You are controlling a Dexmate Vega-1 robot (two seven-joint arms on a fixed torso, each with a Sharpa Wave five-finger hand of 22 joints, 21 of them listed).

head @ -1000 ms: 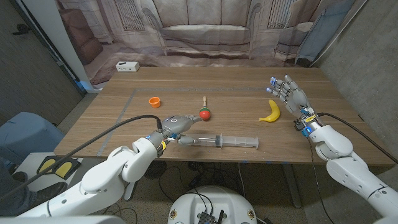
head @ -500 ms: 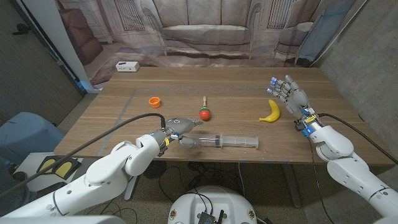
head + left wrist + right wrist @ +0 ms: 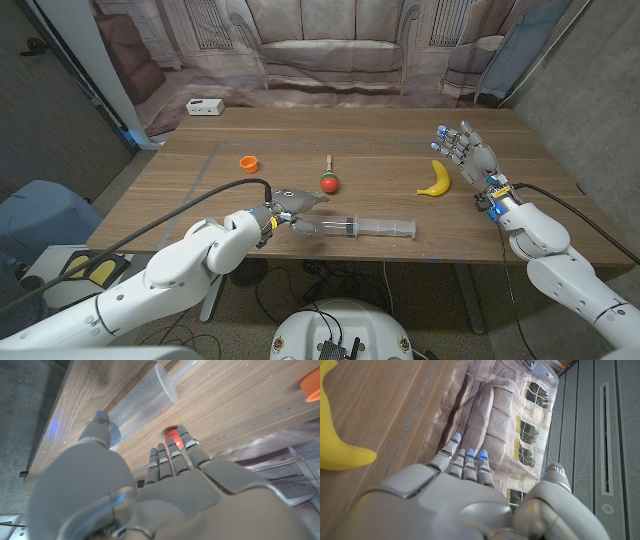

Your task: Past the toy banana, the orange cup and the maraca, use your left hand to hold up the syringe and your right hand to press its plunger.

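Since a second ago the left arm has pushed further in over the counter (image 3: 180, 190); the left robot hand (image 3: 288, 208) has slid a little toward the syringe (image 3: 365, 228), whose barrel end now sits right at its fingertips. The syringe, banana (image 3: 435, 179), cup (image 3: 248, 162), maraca (image 3: 330, 181) and right robot hand (image 3: 467, 150) haven't budged.

Step in hand: the left-hand approach, grasp not yet made. The syringe lies flat near the counter's 6 o'clock edge, long axis running 9 to 3, barrel end at 9. The left robot hand is at that 9 o'clock end. In the left wrist view its fingers (image 3: 172, 457) are stretched out straight over the wood, with the thumb (image 3: 100, 435) just beside the barrel (image 3: 142, 405). So it's spread, nothing held; whether the thumb touches the plastic, I can't tell.

The right robot hand is raised off the counter at about 3 o'clock of the banana, palm upright, fingers (image 3: 465, 462) apart and empty, well clear of the syringe.

The maraca is at roughly 12 o'clock of the left robot hand, and the cup at 11 o'clock, further back. The banana is at 1 o'clock of the syringe. All are off the grasp path.

Next move, my read: wrap fingers and thumb around the barrel rather than the plunger rod, then tip it upright. The barrel is smooth and round, so it's likely to roll toward the near edge if nudged. The right robot hand then has to travel toward 9 to reach the plunger.
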